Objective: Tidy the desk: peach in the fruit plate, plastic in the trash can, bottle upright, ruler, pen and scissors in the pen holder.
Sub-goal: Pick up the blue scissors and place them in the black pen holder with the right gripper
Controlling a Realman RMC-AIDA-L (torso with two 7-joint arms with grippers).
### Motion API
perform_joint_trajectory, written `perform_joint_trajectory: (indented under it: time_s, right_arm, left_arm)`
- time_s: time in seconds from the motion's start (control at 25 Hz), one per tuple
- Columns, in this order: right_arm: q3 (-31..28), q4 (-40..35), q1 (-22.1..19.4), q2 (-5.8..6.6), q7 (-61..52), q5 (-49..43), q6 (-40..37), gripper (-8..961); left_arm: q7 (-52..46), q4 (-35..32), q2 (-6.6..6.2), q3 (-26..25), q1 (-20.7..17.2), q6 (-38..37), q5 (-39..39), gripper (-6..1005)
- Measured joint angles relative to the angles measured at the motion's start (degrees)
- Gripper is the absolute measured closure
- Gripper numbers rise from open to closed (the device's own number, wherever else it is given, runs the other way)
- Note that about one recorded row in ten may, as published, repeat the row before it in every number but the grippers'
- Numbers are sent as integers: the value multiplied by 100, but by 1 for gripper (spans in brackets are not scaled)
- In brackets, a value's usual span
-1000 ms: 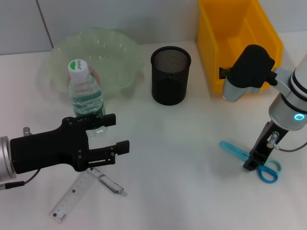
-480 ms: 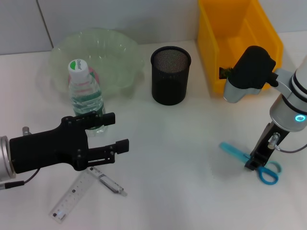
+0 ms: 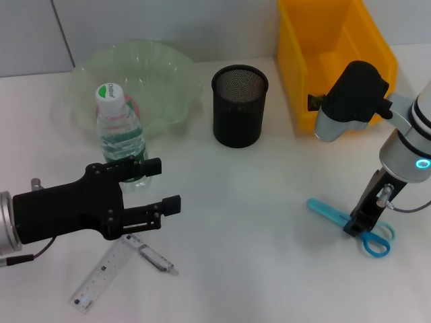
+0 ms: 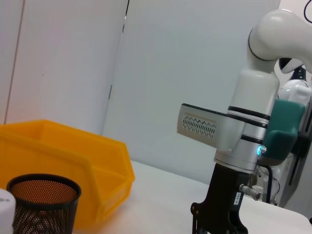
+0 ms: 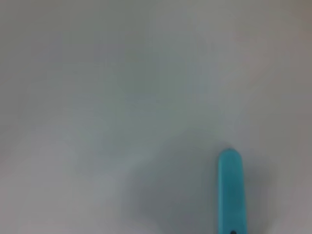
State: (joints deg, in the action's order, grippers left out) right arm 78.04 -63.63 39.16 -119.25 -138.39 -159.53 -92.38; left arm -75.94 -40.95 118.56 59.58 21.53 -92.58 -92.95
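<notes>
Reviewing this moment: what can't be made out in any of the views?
- Right gripper grip on the scissors: head view, its own body covers the contact.
- Pen holder contents: dark mesh hides the inside.
- Pink item in the fruit plate: bottle blocks it.
- Pen: partly under the left gripper.

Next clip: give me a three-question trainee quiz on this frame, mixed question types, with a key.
1. True or false: the bottle stands upright.
2. Which item is the right tool down on? A) ruler B) scissors C) pen holder
3. Fill in: the ruler lies on the table beside the ____.

Key:
1. True; it stands cap up in front of the fruit plate.
2. B; the tool sits on the blue scissors near their handles.
3. Pen; both lie below the left tool, whose fingers are open.
</notes>
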Motion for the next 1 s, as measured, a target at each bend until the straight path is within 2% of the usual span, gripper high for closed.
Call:
perform_joint_trajectory:
  time_s: [0.32,0.6,1.0]
  right_arm:
    - [-198,-406,-29,4,-9,302,-256,715]
    - [-915,-737,-131,34,142,1067,-431,715]
    - [-1915,-633,-403,25,929,2480,-356,715]
  left_arm:
    - [14,0,-6,0,-19,-6,63,199]
    - [17,0,-10,0,-17,-13,67,199]
    - [19,14,-1,8,12,-14,67,198]
